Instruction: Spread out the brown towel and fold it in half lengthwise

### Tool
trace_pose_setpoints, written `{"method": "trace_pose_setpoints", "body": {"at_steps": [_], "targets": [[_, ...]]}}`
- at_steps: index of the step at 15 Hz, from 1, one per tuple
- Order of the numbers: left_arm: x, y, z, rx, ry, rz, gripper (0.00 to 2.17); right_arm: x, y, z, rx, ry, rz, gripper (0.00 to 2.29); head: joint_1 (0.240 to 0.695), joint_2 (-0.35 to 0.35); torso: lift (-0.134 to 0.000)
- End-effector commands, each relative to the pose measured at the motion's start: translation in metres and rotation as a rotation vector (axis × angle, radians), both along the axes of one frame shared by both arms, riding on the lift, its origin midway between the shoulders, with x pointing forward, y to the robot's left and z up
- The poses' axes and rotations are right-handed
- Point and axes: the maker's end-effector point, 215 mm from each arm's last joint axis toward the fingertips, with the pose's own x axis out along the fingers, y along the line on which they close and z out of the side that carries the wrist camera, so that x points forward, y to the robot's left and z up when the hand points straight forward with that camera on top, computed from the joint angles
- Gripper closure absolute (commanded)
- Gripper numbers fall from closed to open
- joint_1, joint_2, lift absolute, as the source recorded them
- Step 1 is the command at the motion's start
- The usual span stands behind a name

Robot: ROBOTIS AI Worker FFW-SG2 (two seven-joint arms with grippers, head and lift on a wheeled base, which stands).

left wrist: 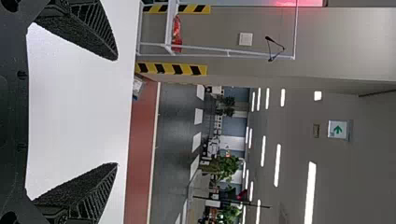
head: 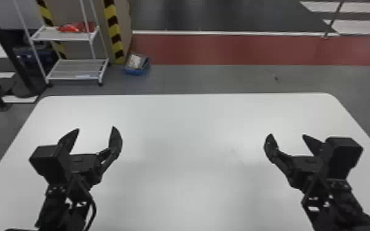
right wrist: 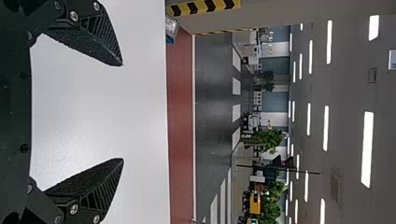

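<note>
Left gripper (head: 96, 128), a pair of flat black fingers spread wide with nothing between them, points toward the far side of a white table (head: 190, 119). Right gripper (head: 287, 135) mirrors it, its fingers also wide apart and bare of any load. Where the brown towel is cannot be told from here, so spreading and folding look yet to begin.

The likeliest failure is closing too soon: with no cloth between the fingers, each would pinch air. Reaching down too steeply could press the fingertips into the hard tabletop, and if both arms drove toward the middle together, they might knock each other. Later, unequal pulls could skew the fold.

A broad stretch of plain white lies between the two grippers, giving them room to move inward. More tabletop runs beyond the fingertips to a straight far edge with rounded corners. The sides slant outward toward the near end; outward swings would soon carry either gripper past them. Beyond the far left corner, on the floor, stand a white wheeled shelf (head: 76, 70) and a small blue bin (head: 136, 71), well apart from both arms.
</note>
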Motion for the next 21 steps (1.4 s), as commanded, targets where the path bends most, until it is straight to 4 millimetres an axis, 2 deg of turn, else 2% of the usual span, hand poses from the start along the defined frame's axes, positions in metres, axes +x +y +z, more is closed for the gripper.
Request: {"method": "trace_pose_setpoints", "body": {"at_steps": [1, 21], "targets": [[0.0003, 0.0006, -0.0017, 0.003, 0.003, 0.001, 0.06, 0.0005, 0.001, -0.0031, 0.003, 0.004, 0.002, 0.17, 0.695, -0.014, -0.125], [0.0004, 0.0023, -0.0066, 0.004, 0.006, 0.006, 0.06, 0.0012, 0.0062, -0.0039, 0.003, 0.005, 0.011, 0.17, 0.695, -0.005, -0.125]]}}
